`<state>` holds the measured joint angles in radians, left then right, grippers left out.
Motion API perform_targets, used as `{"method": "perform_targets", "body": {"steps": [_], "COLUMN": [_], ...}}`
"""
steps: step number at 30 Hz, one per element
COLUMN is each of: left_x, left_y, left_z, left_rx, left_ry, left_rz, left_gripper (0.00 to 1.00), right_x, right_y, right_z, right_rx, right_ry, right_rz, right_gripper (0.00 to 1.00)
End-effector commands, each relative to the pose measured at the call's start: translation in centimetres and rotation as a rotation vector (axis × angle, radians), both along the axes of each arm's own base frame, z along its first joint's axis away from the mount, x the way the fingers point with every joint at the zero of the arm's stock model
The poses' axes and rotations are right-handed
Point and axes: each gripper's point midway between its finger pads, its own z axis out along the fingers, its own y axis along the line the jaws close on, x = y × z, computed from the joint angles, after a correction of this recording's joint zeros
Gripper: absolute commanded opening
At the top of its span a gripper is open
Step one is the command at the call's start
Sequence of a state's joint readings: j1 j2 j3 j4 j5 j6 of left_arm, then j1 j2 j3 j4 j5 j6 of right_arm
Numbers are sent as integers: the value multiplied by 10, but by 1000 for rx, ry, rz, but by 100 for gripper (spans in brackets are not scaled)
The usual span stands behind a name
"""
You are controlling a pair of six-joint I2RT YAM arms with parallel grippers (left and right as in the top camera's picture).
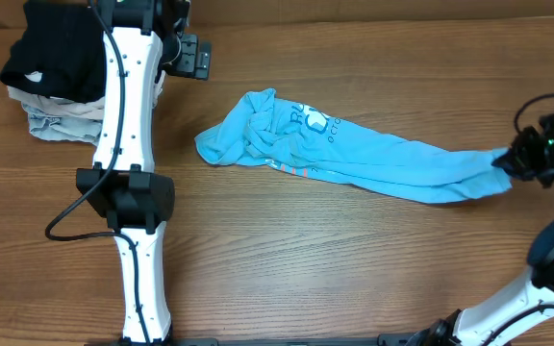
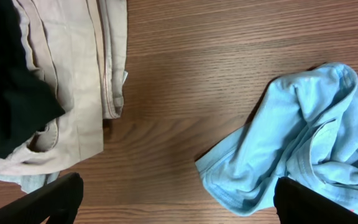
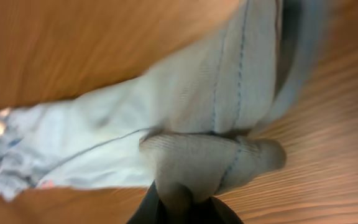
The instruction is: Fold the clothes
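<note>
The sky-blue T-shirt (image 1: 354, 154) lies crumpled and stretched out across the middle of the wooden table, with white print near its bunched left end. My right gripper (image 1: 508, 161) is shut on the shirt's right end; in the right wrist view the cloth (image 3: 210, 106) is pinched between the fingers (image 3: 182, 199). My left gripper (image 1: 195, 58) hovers open and empty at the back left. In the left wrist view its two fingers (image 2: 176, 202) are wide apart, with the shirt's bunched end (image 2: 303, 143) at the right.
A stack of folded garments stands at the back left corner: a black one (image 1: 51, 58) on top of beige and pale denim ones (image 1: 56, 120). It also shows in the left wrist view (image 2: 67, 93). Bare wood lies in front of the shirt.
</note>
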<state>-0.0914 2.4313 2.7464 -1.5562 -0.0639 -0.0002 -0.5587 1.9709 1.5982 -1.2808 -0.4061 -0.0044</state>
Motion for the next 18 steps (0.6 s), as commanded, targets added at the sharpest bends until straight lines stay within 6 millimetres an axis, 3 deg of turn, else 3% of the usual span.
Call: {"method": "perform_targets", "body": {"steps": [1,8,15,18], "left_x": [-1,1,0,0], "left_y": [-3,-3,-3,-3], "left_z": [6,6,6,6], "left_rx": [-6,-6,-9,-8], "left_ry": [-11,-17,-16,-16], "left_rz": [-19,-20,-21,-21], "left_gripper": [100,100,100,100], "right_x": [19,40,59,63], "right_y": [49,140,219,231], "right_z": [24,25,25,21], "right_rx": [16,18,-17,-71], "right_ry": [-80,-98,-150,-148], "right_rz": [146,341,420,414], "right_gripper": [4,4,4,4]}}
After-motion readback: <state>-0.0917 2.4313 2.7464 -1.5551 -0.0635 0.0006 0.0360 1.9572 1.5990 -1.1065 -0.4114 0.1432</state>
